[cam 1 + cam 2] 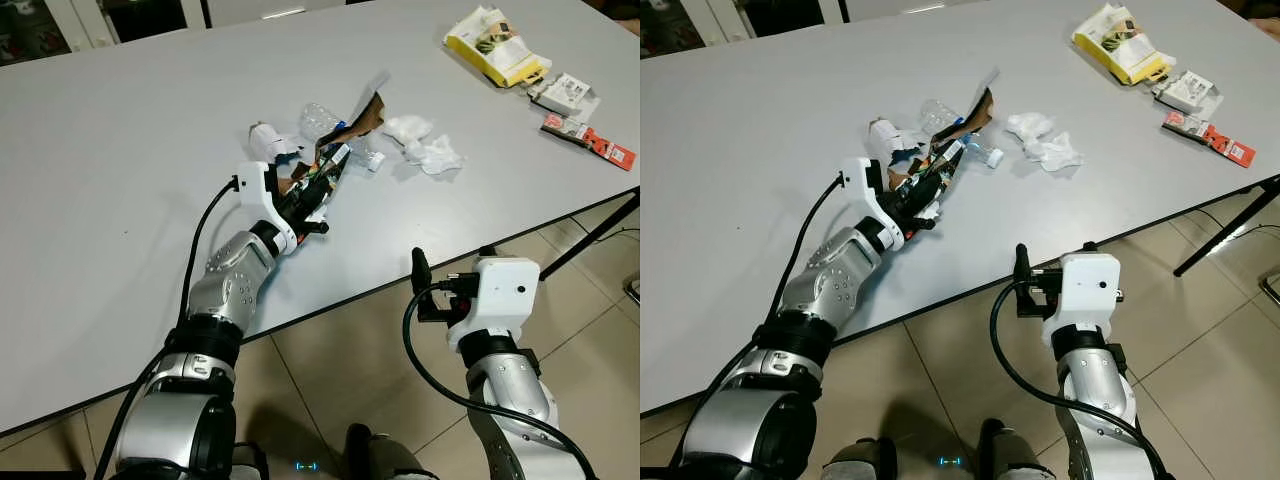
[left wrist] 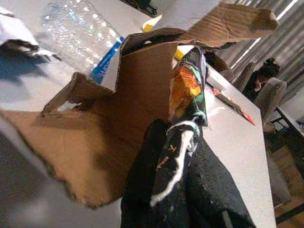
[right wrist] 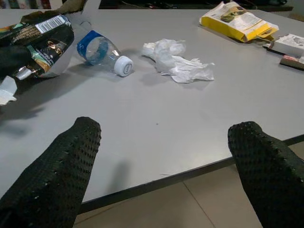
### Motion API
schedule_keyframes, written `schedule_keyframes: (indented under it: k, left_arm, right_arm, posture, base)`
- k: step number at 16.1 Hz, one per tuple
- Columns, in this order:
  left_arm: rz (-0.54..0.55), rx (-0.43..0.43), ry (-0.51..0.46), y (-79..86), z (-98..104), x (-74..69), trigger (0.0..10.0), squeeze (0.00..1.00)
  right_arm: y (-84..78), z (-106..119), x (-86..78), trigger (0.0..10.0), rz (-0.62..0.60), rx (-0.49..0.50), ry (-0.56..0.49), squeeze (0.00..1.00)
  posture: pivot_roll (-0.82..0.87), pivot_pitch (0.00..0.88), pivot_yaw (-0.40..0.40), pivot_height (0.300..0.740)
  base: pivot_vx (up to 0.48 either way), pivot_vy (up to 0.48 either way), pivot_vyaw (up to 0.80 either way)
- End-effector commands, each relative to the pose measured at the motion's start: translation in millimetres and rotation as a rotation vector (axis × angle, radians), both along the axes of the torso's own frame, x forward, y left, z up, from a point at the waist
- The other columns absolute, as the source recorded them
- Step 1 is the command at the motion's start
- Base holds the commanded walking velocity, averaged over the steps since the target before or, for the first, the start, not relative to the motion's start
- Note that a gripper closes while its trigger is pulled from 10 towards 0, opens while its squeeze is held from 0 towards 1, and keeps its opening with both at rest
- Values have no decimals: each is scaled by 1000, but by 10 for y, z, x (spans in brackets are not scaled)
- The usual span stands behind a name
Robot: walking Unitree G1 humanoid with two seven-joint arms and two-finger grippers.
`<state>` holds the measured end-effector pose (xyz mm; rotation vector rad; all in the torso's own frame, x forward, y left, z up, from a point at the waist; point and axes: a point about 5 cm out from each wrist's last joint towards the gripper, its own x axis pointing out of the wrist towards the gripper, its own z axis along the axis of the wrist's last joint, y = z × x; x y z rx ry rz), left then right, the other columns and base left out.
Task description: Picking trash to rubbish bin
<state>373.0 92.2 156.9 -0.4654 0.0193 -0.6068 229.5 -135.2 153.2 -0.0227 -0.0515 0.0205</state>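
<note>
My left gripper [image 1: 316, 188] is just above the grey table [image 1: 120, 150], shut on a dark snack wrapper [image 2: 187, 90] printed in green and orange. A torn brown cardboard piece [image 1: 368, 112] stands right beside the wrapper [image 1: 332, 163] and touches it. Behind the cardboard [image 2: 114, 133] lies a crushed clear plastic bottle [image 1: 320, 120] with a blue label. Crumpled white tissue [image 1: 425, 148] lies to the right of the pile. My right gripper [image 1: 425, 285] hangs open just off the table's near edge, its fingers [image 3: 71, 161] wide apart and holding nothing.
A yellow packet [image 1: 495, 45], a white box [image 1: 565, 92] and a red packet [image 1: 600, 145] lie at the table's far right. A crumpled white scrap [image 1: 268, 140] sits left of the pile. Tiled floor [image 1: 340, 360] lies below. A person [image 2: 263, 76] sits far off.
</note>
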Motion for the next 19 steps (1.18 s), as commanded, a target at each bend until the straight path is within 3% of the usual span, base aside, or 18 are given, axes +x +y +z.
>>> schedule_keyframes:
  k: [1,2,3,4,5,6,7,9,13,18,19]
  left_arm:
    - [-18,43,15,-28,-99,-48,0,0]
    - [-23,61,-2,-33,-92,-58,0,0]
    - [-37,363,-287,-37,100,-96,0,0]
    - [-41,555,-558,-107,302,-144,0,0]
    - [-33,543,-560,-108,323,-136,0,0]
    - [14,530,-508,-78,324,-78,7020,459]
    - [25,533,-508,-69,323,-71,10000,984]
    - [31,553,-512,-43,292,-64,10000,1000]
    - [17,686,-681,-62,348,-88,10000,1000]
    - [97,616,-695,-23,453,-43,10000,1000]
    - [97,623,-697,-25,448,-42,8235,1000]
  right_arm:
    - [-19,-16,-21,10000,-13,-4,8,0]
    - [-19,-16,-23,10000,-13,-5,8,0]
    - [-26,-17,-21,10000,-15,-8,8,0]
    - [-34,-20,-16,10000,-17,-11,9,0]
    - [-35,-22,-15,10000,-17,-12,10,0]
    - [-34,-20,-10,10000,-15,-14,9,0]
    - [-35,-19,-7,10000,-15,-15,9,0]
    - [-45,-21,-8,10000,-19,-18,8,0]
    - [-36,-21,-7,10000,-22,-18,7,0]
    - [-33,-29,-15,10000,-26,-15,10,0]
    - [-32,-28,-13,10000,-27,-14,9,0]
  posture:
    - [49,184,-14,740]
    - [49,184,-14,740]
    - [49,184,-14,740]
    - [50,183,-17,740]
    - [50,183,-17,740]
    - [50,181,-19,740]
    - [49,178,-19,740]
    - [48,176,-16,740]
    - [47,177,-13,740]
    - [45,178,-9,740]
    - [45,178,-9,740]
  base:
    - [0,0,0]
    - [0,0,0]
    - [0,0,0]
    - [0,0,0]
    - [0,0,0]
    - [0,0,0]
    - [0,0,0]
    - [0,0,0]
    - [0,0,0]
    - [0,0,0]
    - [0,0,0]
